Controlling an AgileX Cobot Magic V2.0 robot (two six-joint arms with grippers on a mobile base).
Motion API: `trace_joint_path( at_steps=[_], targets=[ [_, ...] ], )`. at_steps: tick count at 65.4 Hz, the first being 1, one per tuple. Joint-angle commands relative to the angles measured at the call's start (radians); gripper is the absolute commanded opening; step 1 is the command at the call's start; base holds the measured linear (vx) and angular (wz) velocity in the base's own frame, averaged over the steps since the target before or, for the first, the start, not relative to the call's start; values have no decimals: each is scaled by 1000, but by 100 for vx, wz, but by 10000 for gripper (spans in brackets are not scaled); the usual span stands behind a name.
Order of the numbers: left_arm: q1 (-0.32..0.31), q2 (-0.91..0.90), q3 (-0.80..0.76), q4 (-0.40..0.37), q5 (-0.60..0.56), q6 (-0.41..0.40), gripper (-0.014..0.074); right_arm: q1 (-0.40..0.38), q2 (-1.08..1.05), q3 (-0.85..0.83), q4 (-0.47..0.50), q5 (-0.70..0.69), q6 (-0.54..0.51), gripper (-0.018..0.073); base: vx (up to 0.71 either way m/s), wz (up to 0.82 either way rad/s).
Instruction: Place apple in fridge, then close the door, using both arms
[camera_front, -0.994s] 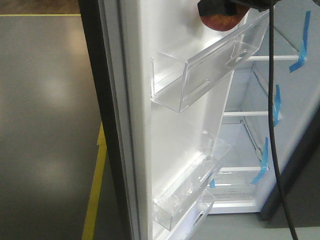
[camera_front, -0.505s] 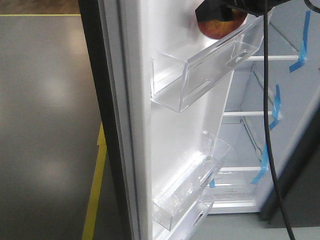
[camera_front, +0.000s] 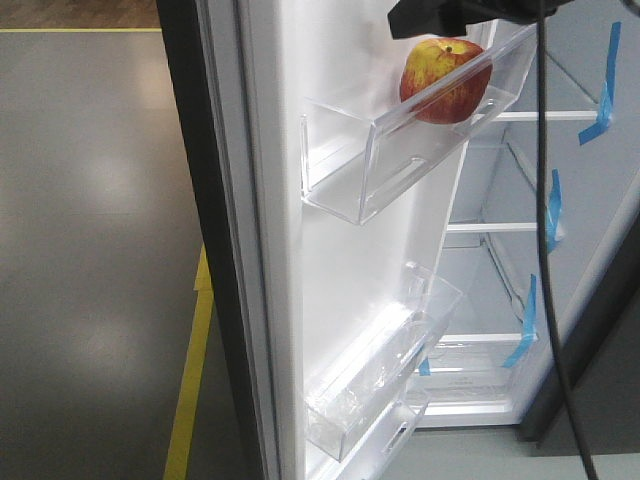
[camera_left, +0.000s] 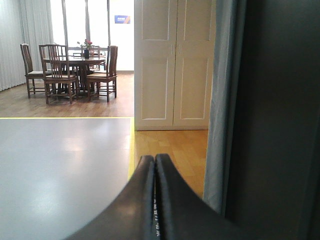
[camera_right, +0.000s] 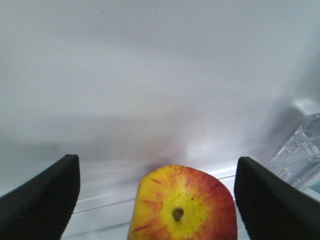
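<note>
The apple (camera_front: 444, 80), red with yellow patches, sits in the top clear bin (camera_front: 400, 150) on the white inner lining of the open door (camera_front: 340, 250). My right gripper (camera_front: 440, 17) hangs just above it, open and apart from it. In the right wrist view the apple (camera_right: 182, 207) lies between and below the two spread black fingers (camera_right: 42, 197), touching neither. The fridge (camera_front: 560, 200) stands open behind, white inside with glass shelves and blue tape strips. My left gripper (camera_left: 154, 159) is shut and empty, next to the door's dark grey outer face (camera_left: 275, 120).
A black cable (camera_front: 545, 250) hangs down in front of the fridge interior. Two lower clear bins (camera_front: 385, 375) sit on the door. Grey floor with a yellow line (camera_front: 190, 390) lies left. A table with chairs (camera_left: 70, 70) and white cupboard doors (camera_left: 172, 65) stand far off.
The apple has dropped from my right gripper's hold into the top door bin. The right gripper has opened and stays just above it.
</note>
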Motion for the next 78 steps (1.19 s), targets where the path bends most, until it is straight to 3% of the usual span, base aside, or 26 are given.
trace_joint_path(
  at_steps=[1, 20, 45, 63, 78],
  targets=[
    [-6, -15, 28, -4, -75, -2, -6, -5, -99, -29, 28, -24, 18, 577, 0, 0],
    [-6, -15, 28, -4, -75, -2, -6, -2, -260, 3, 30, 117, 67, 541, 0, 0],
    [-6, -15, 28, -4, -75, -2, -6, -3, -689, 616, -29, -83, 70, 539, 0, 0],
    [-6, -15, 28, -4, -75, -2, -6, -3, -985, 944, -11, -39, 68, 539, 0, 0],
    [-6, -15, 28, -4, -75, -2, -6, -3, -1210, 1104, -1, 72, 67, 539, 0, 0]
  ],
)
